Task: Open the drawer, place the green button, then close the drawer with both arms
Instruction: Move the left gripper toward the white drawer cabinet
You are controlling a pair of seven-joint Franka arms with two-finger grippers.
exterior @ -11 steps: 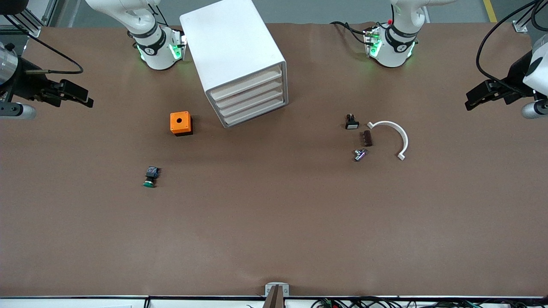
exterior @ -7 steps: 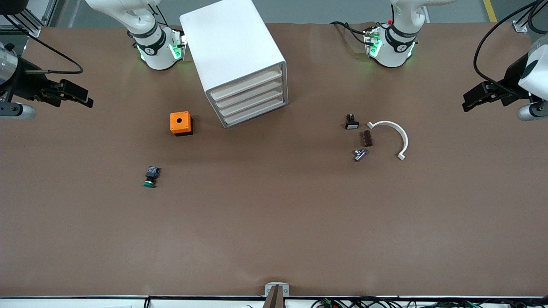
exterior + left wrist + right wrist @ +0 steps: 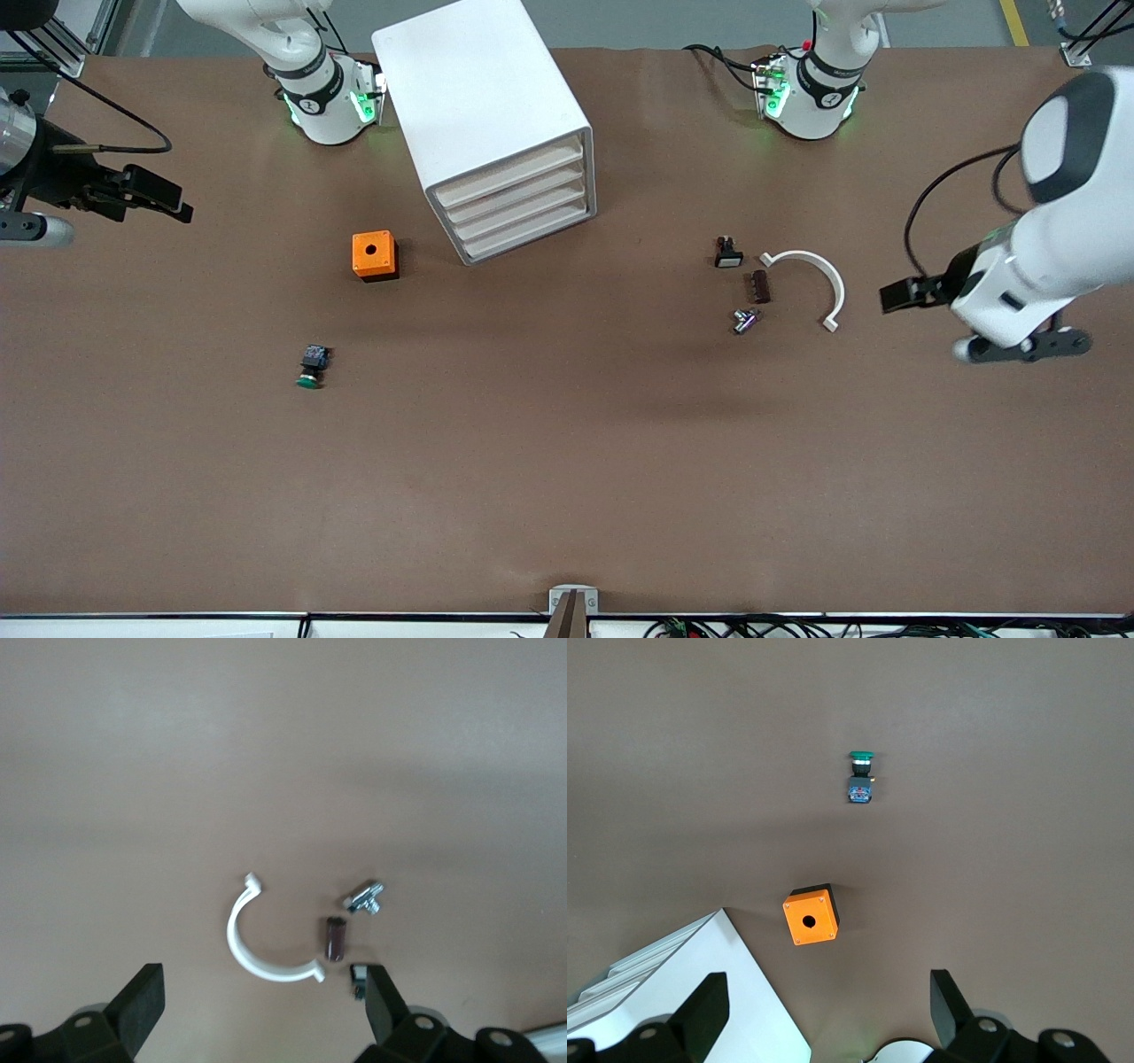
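Note:
The white cabinet (image 3: 483, 106) stands near the right arm's base, and all four of its tray drawers are shut. The drawer is one of the lower two (image 3: 527, 221). The button (image 3: 311, 366), green-capped with a black-and-blue body, lies on the brown table nearer the front camera than the orange box (image 3: 374, 255). It also shows in the right wrist view, button (image 3: 860, 775). My right gripper (image 3: 173, 202) hangs open and empty over the right arm's end of the table. My left gripper (image 3: 897, 294) is open and empty beside the white curved clip (image 3: 819, 279).
Beside the clip (image 3: 257, 948) lie a brown piece (image 3: 760, 286), a small metal part (image 3: 744, 320) and a black piece with a white face (image 3: 728, 253). Orange box (image 3: 810, 915) sits next to the cabinet (image 3: 682, 992). A bracket (image 3: 572, 601) marks the table's front edge.
My left arm has swung in from the table's end toward the clip and small parts, and now hangs lower in the front view. The right arm and all objects are still.

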